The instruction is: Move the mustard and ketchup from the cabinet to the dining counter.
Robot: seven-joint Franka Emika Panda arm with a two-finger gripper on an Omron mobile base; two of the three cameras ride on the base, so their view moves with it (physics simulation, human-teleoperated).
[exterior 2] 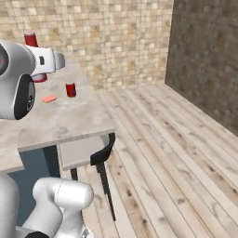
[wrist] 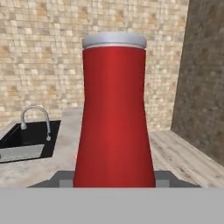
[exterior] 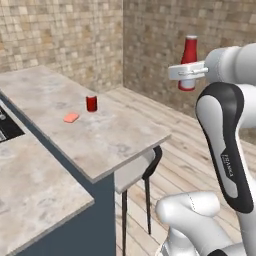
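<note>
Jaws grip the ketchup [exterior: 189, 55] upright in the air, off the desk's [exterior: 115, 145] near corner.

Place: a rendered home kitchen.
Walls: tan stone tiles.
Floor: pale wooden planks.
Bench: long beige marble-look bench [exterior: 75, 120] over blue cabinet fronts.
Sink: black basin [wrist: 26, 140] with curved silver tap [wrist: 35, 116].
Seating: black-framed stool [exterior 2: 93, 153].
</note>
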